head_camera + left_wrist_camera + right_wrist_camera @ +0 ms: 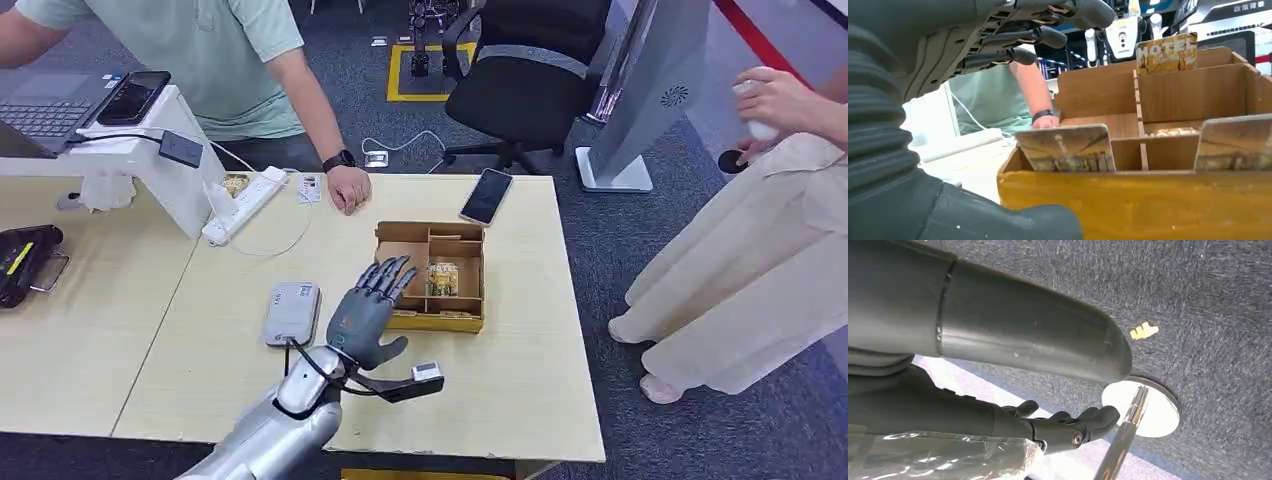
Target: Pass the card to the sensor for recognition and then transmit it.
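Left arm: silver, entering the head view from below, reaching forward over the table [520,400].
Left hand [368,310]: spread flat with fingers apart, holding nothing; fingertips reach the near-left corner of the wooden box [432,318]. In the left wrist view the fingers [1013,37] hang extended above the box front.
Right hand [1068,425]: hanging over grey carpet beside a round metal stand base [1160,415]; dark fingers loosely curled, nothing seen in them; the hand is released.
Wooden box: shallow, divided into compartments, yellow front wall; sits on the table just right of the left hand.
Card [442,278]: yellow-printed, standing in a middle-right compartment of the box; in the left wrist view it stands upright at the rear [1166,52], lettering partly legible.
Other cards: two more lean in the front compartments [1067,148], seen close in the left wrist view.
Sensor [292,312]: flat grey unit, lying on the table just left of the left hand, apart from the box.
Smartphone [486,196]: face up near the table's far edge, beyond the box.
Power strip [245,205]: white, at the table's far-left corner.
Person in green shirt: behind the table, one hand [348,188] resting on its far edge, dark watch on wrist.
Second person: at right in light clothing, holding a white object.
Office chair [525,90]: black, on the carpet beyond the table.
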